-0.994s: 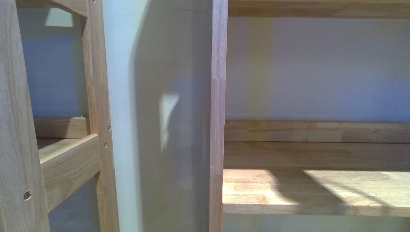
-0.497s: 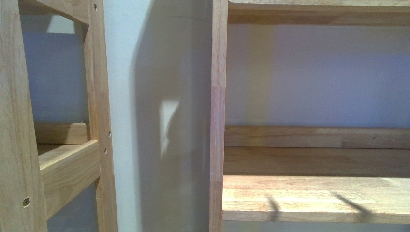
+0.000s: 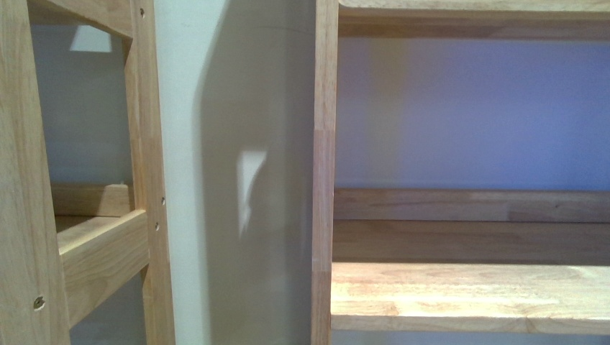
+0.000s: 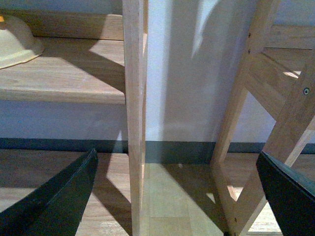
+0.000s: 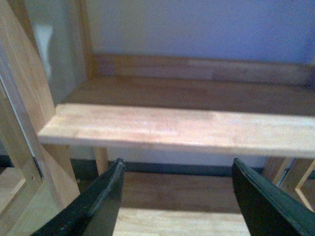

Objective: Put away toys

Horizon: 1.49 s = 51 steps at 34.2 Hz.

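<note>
A bit of something orange-yellow is to be seen at the upper left edge of the left wrist view. Both grippers hold nothing. The left gripper (image 4: 177,196) has its two dark fingers spread wide, one finger (image 4: 59,201) low at one side of its wrist view and the other at the far side, with bare floor between them. The right gripper (image 5: 182,206) is likewise wide apart, its dark green-black fingers (image 5: 98,206) framing the edge of a shelf board.

From the front, a pale wooden shelving unit's upright post (image 3: 324,172) runs from top to bottom, and a light butcher-block wooden shelf board (image 3: 467,295) reaches out from it to the right, sunlit at its front edge and shaded toward the back rail. A second wooden frame with slanted rails (image 3: 101,251) stands at the left, with visible screw heads. Between the two, a pale painted wall (image 3: 237,108) carries a broad soft shadow and a small bright patch of light.

The left wrist view shows a cream-coloured rounded bowl-like object (image 4: 15,46) on a shelf, a dark skirting strip (image 4: 177,150) along the wall foot, and light wood plank flooring (image 4: 167,196) beneath.
</note>
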Each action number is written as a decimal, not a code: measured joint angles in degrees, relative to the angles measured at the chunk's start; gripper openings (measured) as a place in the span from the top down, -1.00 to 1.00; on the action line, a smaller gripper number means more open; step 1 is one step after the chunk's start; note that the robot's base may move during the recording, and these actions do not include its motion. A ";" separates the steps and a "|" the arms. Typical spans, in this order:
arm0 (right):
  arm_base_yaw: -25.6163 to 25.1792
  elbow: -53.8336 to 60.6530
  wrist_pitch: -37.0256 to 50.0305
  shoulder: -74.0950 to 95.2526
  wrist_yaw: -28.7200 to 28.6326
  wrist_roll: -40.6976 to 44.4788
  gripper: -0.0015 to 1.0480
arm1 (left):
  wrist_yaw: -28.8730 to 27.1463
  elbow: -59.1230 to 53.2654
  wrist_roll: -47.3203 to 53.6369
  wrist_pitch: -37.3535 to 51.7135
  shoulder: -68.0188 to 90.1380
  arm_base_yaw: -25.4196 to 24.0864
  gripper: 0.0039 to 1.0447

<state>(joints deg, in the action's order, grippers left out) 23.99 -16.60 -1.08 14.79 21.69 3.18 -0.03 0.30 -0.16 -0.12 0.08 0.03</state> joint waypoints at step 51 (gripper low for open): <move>-23.78 16.11 1.09 -14.64 -21.57 -2.86 0.93 | 0.02 0.00 0.00 0.00 0.00 0.00 -0.89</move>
<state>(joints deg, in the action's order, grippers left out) 0.21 -0.49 0.01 0.14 0.12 0.32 -0.01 0.30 -0.16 -0.12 0.08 0.03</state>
